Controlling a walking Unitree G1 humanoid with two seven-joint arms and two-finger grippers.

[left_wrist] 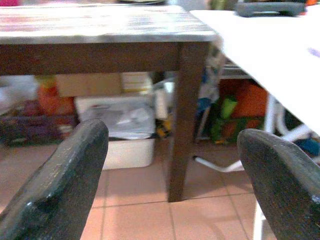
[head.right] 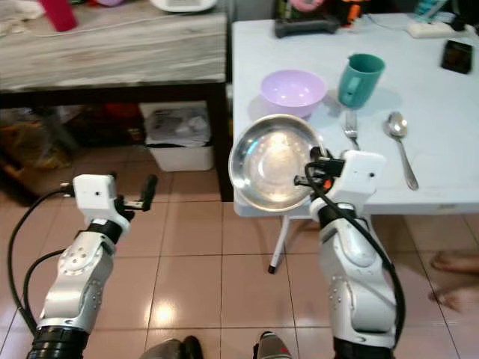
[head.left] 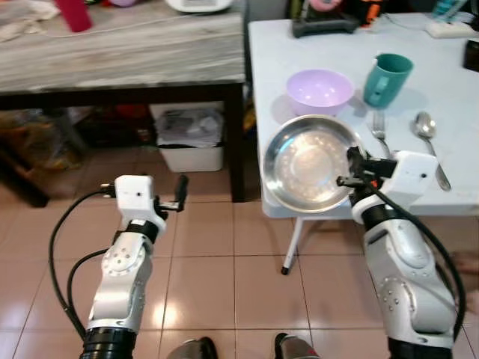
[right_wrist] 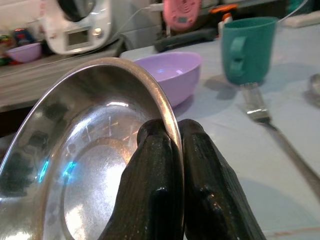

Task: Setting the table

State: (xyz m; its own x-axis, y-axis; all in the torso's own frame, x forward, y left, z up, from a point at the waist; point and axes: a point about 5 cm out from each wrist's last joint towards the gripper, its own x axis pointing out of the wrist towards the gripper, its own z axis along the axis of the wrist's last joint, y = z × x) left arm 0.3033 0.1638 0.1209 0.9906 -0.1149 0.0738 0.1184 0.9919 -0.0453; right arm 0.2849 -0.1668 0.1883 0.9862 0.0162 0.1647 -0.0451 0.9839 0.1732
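My right gripper is shut on the rim of a steel plate, held tilted over the near left corner of the white table. The pinch on the steel plate shows close up in the right wrist view. Behind it on the table stand a lilac bowl and a teal mug. A fork and a spoon lie to the right of the plate. My left gripper is open and empty, over the floor at about table height, with its fingers wide apart.
A dark wooden side table with a pale top stands to the left, with a white bin and clutter under it. Appliances and a black tray sit at the white table's far end. A person's foot is on the tiled floor at right.
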